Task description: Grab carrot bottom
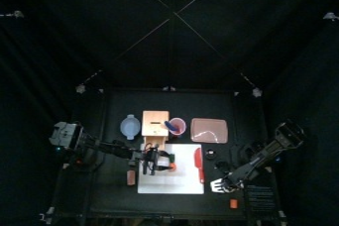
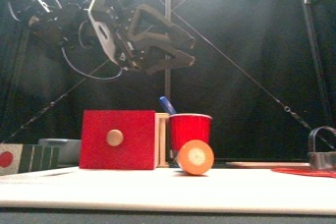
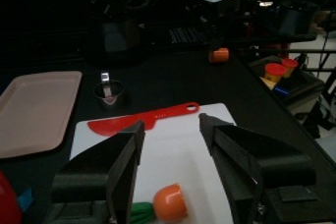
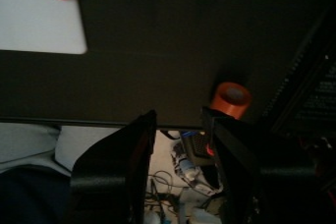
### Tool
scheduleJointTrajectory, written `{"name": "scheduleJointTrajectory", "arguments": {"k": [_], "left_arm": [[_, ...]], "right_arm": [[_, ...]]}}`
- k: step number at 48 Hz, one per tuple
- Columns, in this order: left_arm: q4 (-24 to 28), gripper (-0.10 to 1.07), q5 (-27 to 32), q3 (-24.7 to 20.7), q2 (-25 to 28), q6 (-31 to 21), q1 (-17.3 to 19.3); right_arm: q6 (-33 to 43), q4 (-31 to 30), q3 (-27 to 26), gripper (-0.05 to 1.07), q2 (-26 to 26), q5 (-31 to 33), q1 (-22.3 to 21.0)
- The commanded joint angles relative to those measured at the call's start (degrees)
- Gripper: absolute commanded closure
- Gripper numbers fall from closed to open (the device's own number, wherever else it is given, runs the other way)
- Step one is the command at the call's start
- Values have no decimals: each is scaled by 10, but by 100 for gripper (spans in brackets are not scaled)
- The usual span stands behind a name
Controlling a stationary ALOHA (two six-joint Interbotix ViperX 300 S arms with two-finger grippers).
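Now: carrot [image 3: 168, 200] lies on the white board [image 3: 197, 140], below the left gripper [image 3: 171, 174] jaws
Left jaws: released; lower squarely, close on the orange end
Right gripper [image 4: 184, 154]: released, off the board

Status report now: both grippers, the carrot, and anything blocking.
Left gripper open, above the white board. Right gripper open, off at the table edge. Carrot lies free on the board. Red knife beyond it, not blocking.

A red knife [image 3: 138, 120] lies on the white board [image 3: 171, 159], near a pink tray [image 3: 33, 110].
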Motion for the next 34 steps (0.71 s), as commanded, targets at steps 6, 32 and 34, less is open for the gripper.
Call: {"name": "scheduleJointTrajectory", "arguments": {"k": [6,32,34], "left_arm": [[1,13,-4,-10,-5,-2,3],[1,13,-4,-12,-5,-2,-1],[1,13,-4,-12,-4,-3,-1]], "right_arm": [[84,9,-11,23,26,-55,53],[120,47,12,23,124,-84,93],[121,49,16,23,128,-84,92]]}}
